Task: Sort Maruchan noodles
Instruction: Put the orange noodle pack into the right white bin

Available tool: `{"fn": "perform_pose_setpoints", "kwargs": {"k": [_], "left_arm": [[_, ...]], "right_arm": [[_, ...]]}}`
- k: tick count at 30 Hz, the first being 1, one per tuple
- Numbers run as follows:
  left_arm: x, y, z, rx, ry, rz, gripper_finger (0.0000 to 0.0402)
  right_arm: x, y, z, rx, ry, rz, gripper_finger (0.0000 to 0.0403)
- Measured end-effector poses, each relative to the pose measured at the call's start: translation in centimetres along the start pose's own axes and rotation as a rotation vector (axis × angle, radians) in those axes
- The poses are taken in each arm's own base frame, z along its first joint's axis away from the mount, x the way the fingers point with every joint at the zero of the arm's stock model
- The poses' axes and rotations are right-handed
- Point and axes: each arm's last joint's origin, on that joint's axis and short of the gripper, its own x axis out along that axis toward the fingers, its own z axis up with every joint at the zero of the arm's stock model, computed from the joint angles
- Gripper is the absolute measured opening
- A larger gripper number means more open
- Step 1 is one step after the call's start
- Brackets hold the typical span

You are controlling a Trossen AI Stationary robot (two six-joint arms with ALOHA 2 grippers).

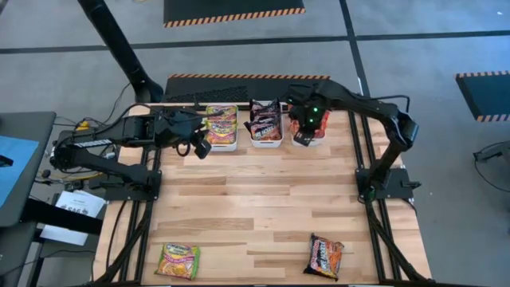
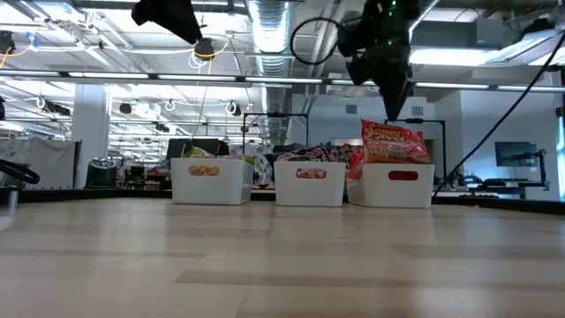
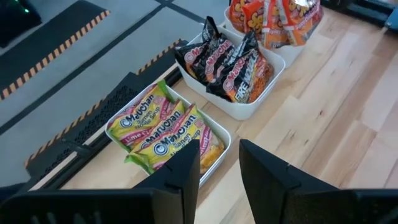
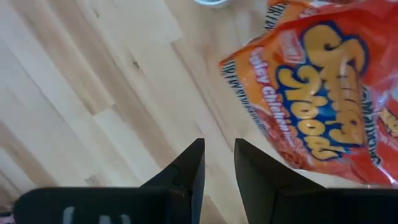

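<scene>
Risk first: the top red-orange crinkly plastic noodle packet (image 2: pixel 395 142) stands proud of the right-hand white rectangular plastic bin (image 2: pixel 402 185), leaning on edge rather than lying flat. It could tip out over the rim, or the right gripper (image 4: pixel 218 163) could snag it on moving away, being just above and beside it.

Right gripper: hangs over that bin, fingers pointing down, parted by a narrow gap with nothing between them — released. In its wrist view the packet lies just past the fingertips, off to one side, not touching.

Left gripper (image 3: pixel 219 165): hovers just short of the bin of green-yellow packets (image 3: pixel 163 132), angled down toward it; fingers slightly apart, empty. The bin of dark brown-black packets (image 3: pixel 227 62) sits beyond that, farther from this hand.

Still unsorted, well away from both hands at the table's near edge: one green-yellow packet (image 1: pixel 178 261) and one dark brown-black packet (image 1: pixel 324 256), both flat. Either reach is long; a flat slippery packet may slide under closing fingers.
</scene>
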Motion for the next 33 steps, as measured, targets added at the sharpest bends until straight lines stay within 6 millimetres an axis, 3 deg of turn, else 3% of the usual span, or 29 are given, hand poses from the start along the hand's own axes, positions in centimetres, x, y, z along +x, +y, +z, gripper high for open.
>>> {"fn": "perform_pose_setpoints", "kwargs": {"k": [17, 33], "left_arm": [[0.0, 0.2, -0.5, 0.056, 0.047, 0.018, 0.0100], [0.1, 0.4, -0.5, 0.078, 0.057, 0.030, 0.0100]], "right_arm": [[4.1, -1.6, 1.8, 0.067, 0.173, -0.080, 0.0112], [6.7, -3.6, 3.2, 0.116, 0.206, -0.181, 0.0109]]}}
